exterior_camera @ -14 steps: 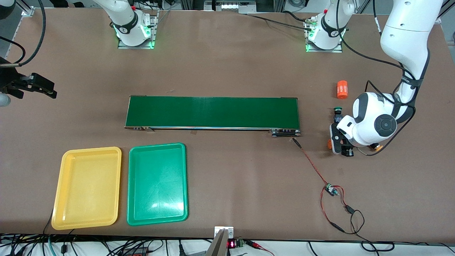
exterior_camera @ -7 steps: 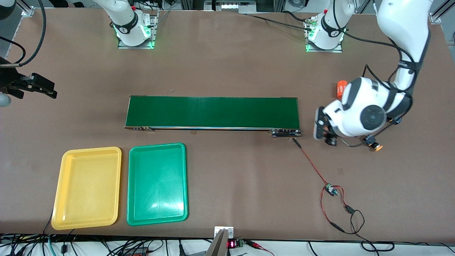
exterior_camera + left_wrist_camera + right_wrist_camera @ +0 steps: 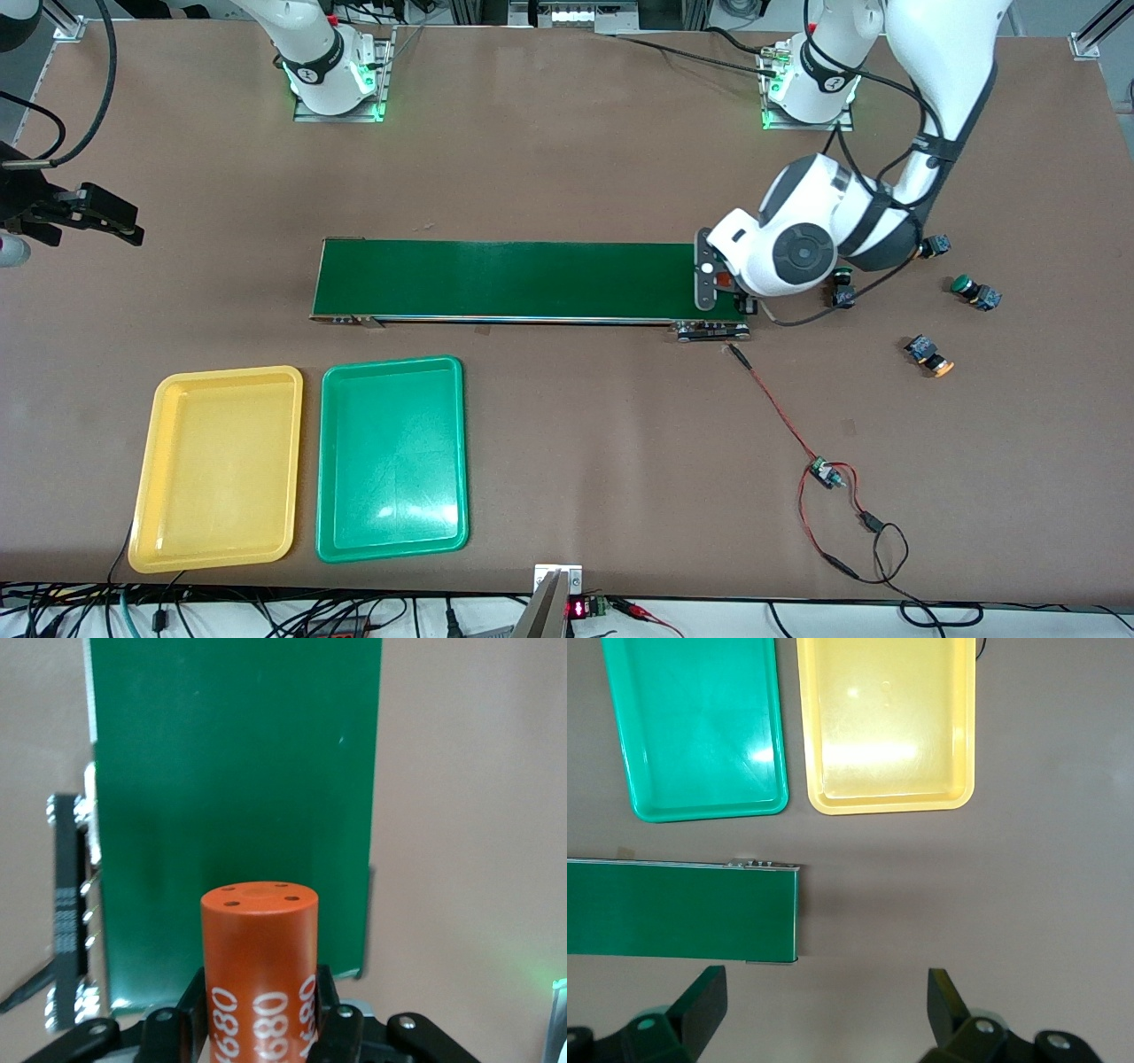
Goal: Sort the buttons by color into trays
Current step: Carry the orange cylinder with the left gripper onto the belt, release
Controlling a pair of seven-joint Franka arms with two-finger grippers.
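Orange, hard-looking cylinder (image 3: 258,979) printed "4680" sits pinched upright in the left gripper (image 3: 257,1028), over the left arm's end of the dark-green belt (image 3: 523,279). We note it is not one of the task's things. The right gripper (image 3: 824,1010) hangs with fingers spread wide and empty over bare table at the right arm's end; that arm waits.

The buttons lie on the table near the left arm's end, all apart from the trays. A green-capped one (image 3: 973,291) lies on its side; an orange-capped one (image 3: 928,354) lies nearer the camera than it. Two more bodies (image 3: 842,292) (image 3: 935,245) peek out by the left arm, caps mostly hidden (colours we cannot tell for sure).

Handling, as we judge it: small, light, rigid plastic, not fragile, but the round mushroom caps look smooth and apt to roll or slip. We would grip across the squarish black-and-blue body, not the cap.

The yellow tray (image 3: 142,496) and green tray (image 3: 332,540) sit side by side, both empty, nearer the camera than the belt.

The left wrist view alone shows the cylinder's print and the grip; the front view hides these under the wrist. The right wrist view alone shows that gripper's spread; only the front view shows the buttons.
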